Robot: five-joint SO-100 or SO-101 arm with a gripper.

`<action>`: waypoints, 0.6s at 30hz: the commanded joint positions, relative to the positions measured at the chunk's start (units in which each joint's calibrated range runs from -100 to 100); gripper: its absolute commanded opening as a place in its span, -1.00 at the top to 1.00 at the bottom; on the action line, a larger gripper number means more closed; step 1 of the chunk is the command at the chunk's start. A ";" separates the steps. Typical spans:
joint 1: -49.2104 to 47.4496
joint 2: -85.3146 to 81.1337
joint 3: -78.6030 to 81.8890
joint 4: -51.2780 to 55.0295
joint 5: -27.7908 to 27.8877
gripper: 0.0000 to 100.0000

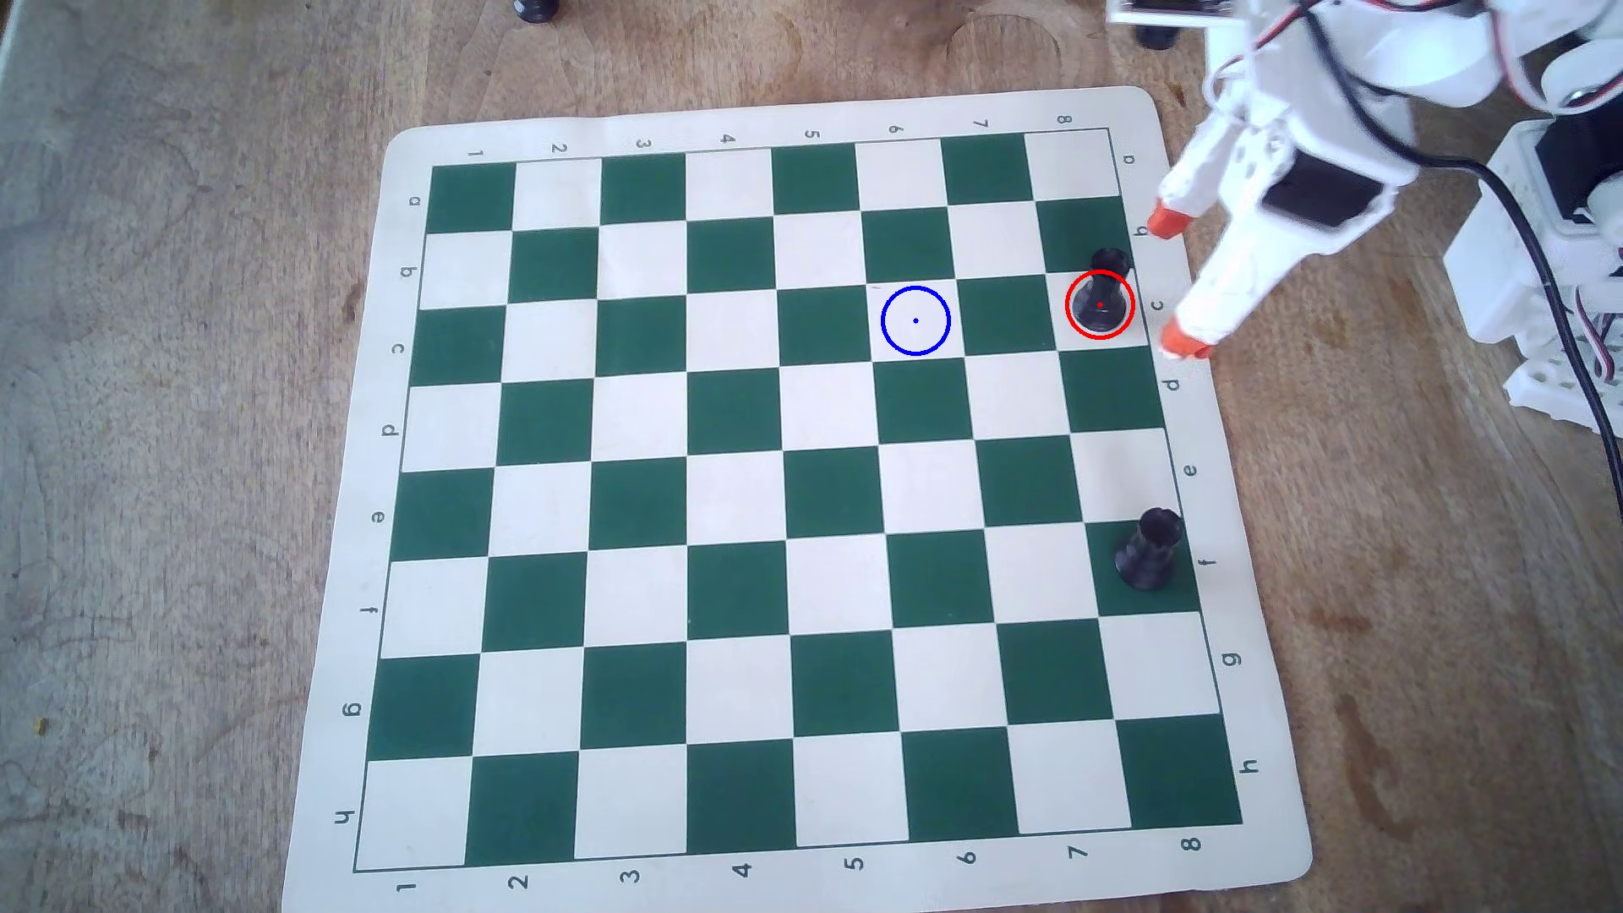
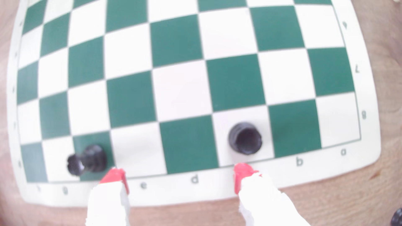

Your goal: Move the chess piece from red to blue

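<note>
Standing upright inside the red circle [image 1: 1068, 298] at the chessboard [image 1: 615, 492] edge: the black chess piece [image 1: 1103, 294], wide-based, crown-topped. Gripper [image 1: 1175, 281] hovers just beside it off the board, red-tipped fingers [image 2: 241, 173] spread apart, empty.

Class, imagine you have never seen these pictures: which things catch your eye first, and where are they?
The green-and-white chessboard fills the overhead view. Near its right edge a black chess piece stands in the red circle, with the blue circle empty two squares to its left. Just off that edge, the open gripper shows bright orange-tipped fingers.
</note>
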 commanded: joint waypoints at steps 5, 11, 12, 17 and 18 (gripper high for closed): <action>5.31 7.07 -0.23 -7.02 1.61 0.40; 8.13 7.32 -0.05 -2.92 2.98 0.45; 8.44 6.64 -0.05 -1.69 3.27 0.45; 8.52 4.18 2.85 2.73 4.15 0.49; 8.13 3.33 4.85 1.67 3.91 0.49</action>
